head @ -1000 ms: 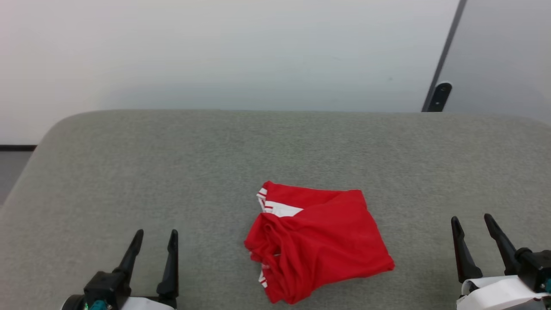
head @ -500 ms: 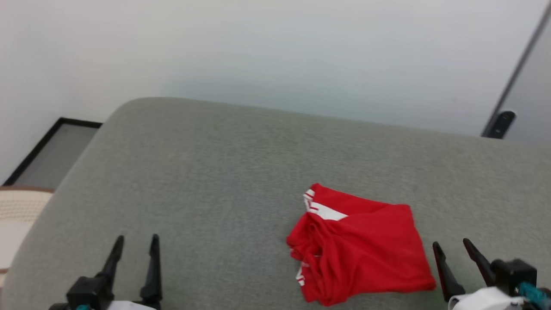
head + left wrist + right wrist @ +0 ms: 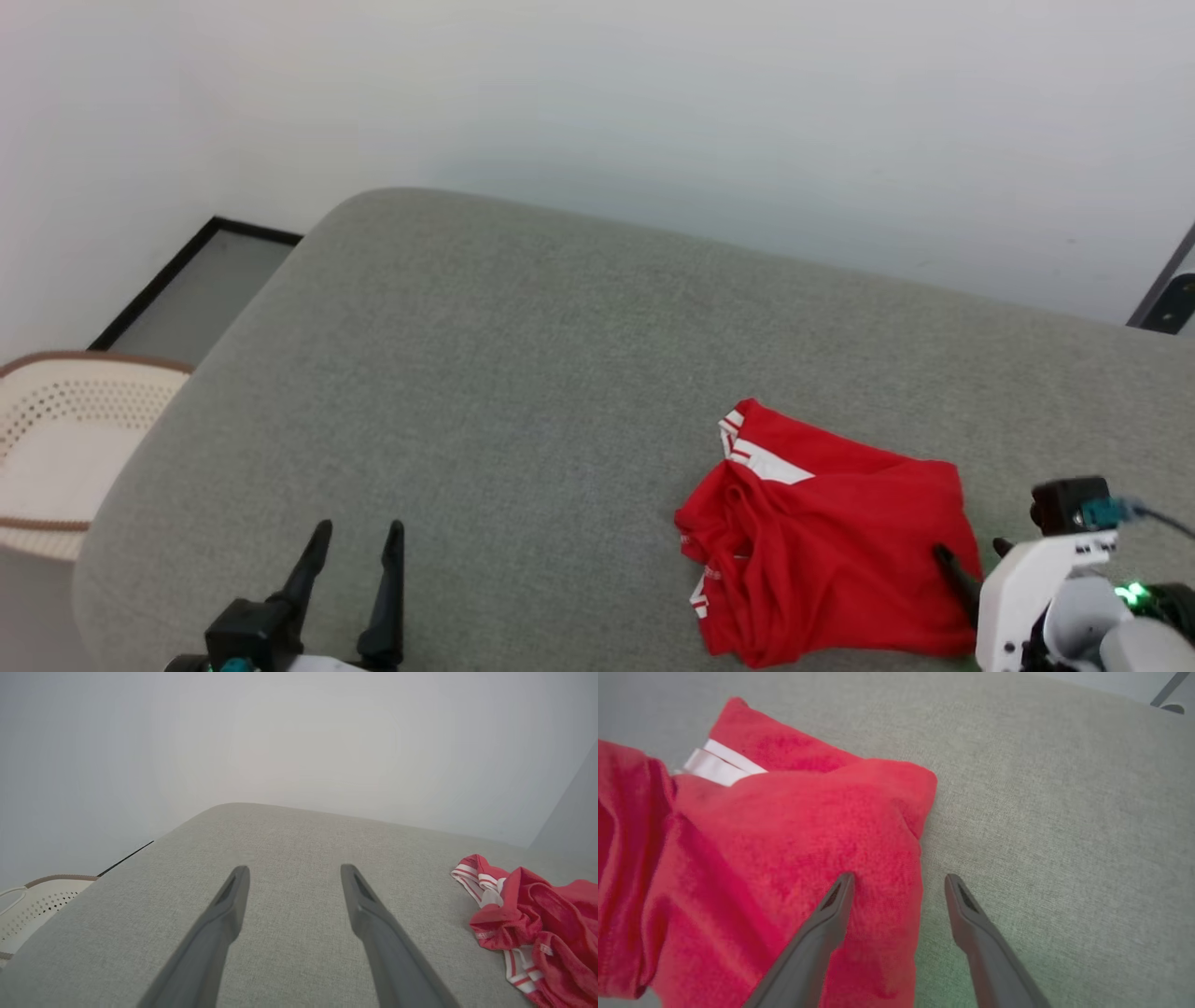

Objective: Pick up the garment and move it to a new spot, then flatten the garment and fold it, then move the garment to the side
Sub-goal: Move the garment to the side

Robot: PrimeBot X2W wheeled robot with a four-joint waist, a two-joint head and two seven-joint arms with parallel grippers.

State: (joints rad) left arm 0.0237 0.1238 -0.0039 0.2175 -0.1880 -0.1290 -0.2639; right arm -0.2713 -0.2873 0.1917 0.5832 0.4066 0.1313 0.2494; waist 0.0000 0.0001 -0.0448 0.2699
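Note:
The garment (image 3: 831, 541) lies crumpled and loosely folded on the grey padded surface (image 3: 513, 373), red with a white sleeve and striped trim showing at its left side; its lettering is hidden. My right gripper (image 3: 969, 548) is open at the garment's right edge. In the right wrist view the right gripper (image 3: 900, 877) straddles that edge, one finger over the red garment (image 3: 784, 858) and the other over bare grey cloth. My left gripper (image 3: 359, 525) stands open well left of the garment, nothing between its fingers. The left wrist view has the left gripper (image 3: 295, 869) over bare surface, with the garment (image 3: 528, 914) far to the right.
A cream perforated basket (image 3: 56, 439) sits off the surface's left end, seen as the basket (image 3: 32, 900) in the left wrist view too. A dark-framed panel (image 3: 196, 299) lies by the white wall. A dark fitting (image 3: 1172, 303) shows at the far right.
The head camera has swung left, shifting the whole picture right and bringing the basket into view. My right gripper has closed in from the side onto the garment's right edge.

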